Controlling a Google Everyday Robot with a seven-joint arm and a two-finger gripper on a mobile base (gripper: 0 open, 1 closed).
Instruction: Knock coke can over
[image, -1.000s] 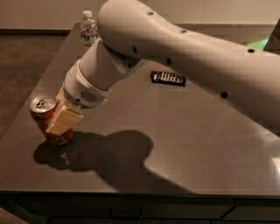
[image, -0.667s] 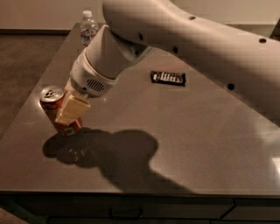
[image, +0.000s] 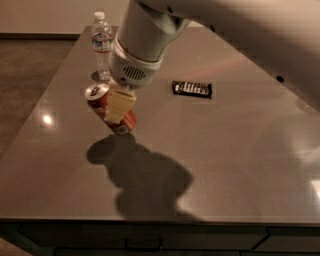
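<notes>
The coke can (image: 125, 124) is red with a silver top. It is tilted with its top toward the upper left, and appears raised above the grey table (image: 225, 165), its shadow lying below it. My gripper (image: 116, 111) comes down from the white arm and is shut on the can's body. One beige finger (image: 121, 101) lies across the can's front, and the other finger is hidden behind it.
A clear plastic water bottle (image: 102, 44) stands upright at the far left, just behind the gripper. A flat black snack bar packet (image: 192, 89) lies right of the gripper. The table's left edge runs close to the can, with floor beyond it.
The gripper has moved up and away from the front left edge with the can in it. The can is still tilted.
</notes>
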